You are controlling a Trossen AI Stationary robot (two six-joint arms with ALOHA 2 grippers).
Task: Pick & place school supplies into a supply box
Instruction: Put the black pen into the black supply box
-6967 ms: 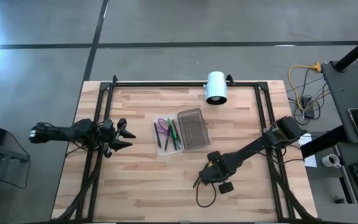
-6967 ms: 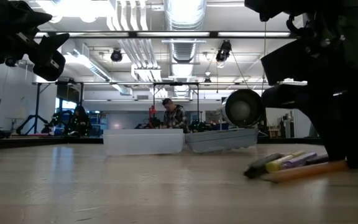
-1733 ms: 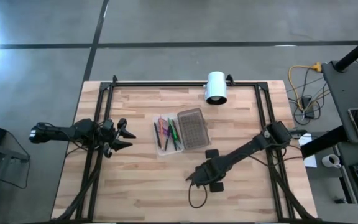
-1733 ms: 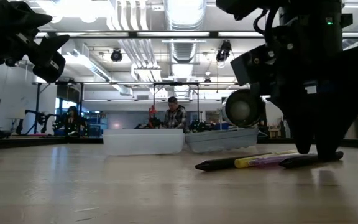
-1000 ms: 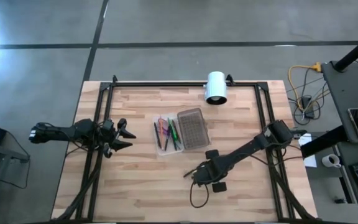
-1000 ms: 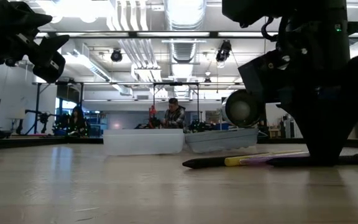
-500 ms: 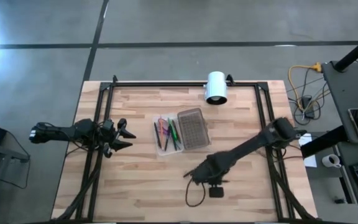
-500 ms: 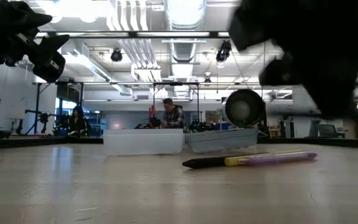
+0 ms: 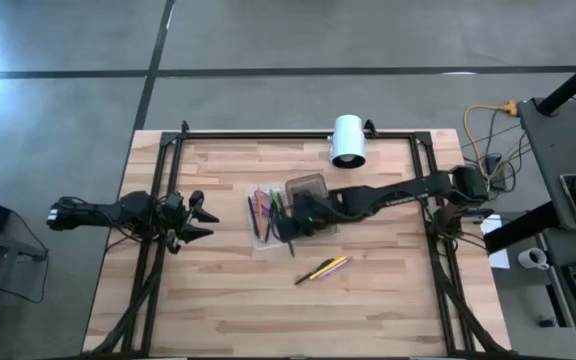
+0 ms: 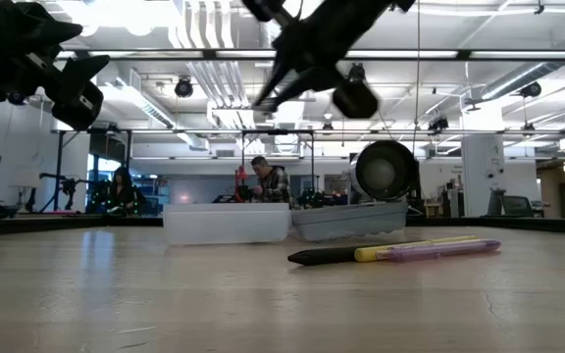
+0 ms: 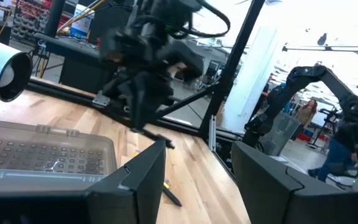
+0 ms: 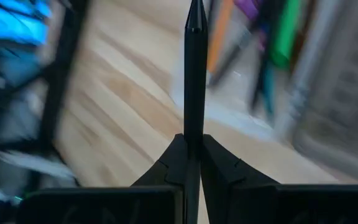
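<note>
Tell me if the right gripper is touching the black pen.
Touching: the right wrist view shows the right gripper shut on the black pen, its jaws pinching the shaft.

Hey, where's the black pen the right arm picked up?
The black pen is pinched in the right gripper, held in the air over the supply box at mid-table in the high view, beyond the three pens left on the wood.

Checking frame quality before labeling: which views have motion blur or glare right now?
Right wrist view: background streaked by motion, supplies in the box are smears; only the black pen in the right gripper is sharp. Low view: the right arm overhead is blurred, the pens on the table crisp. High view: glare spot at the left edge. Left wrist view: right arm soft.
</note>
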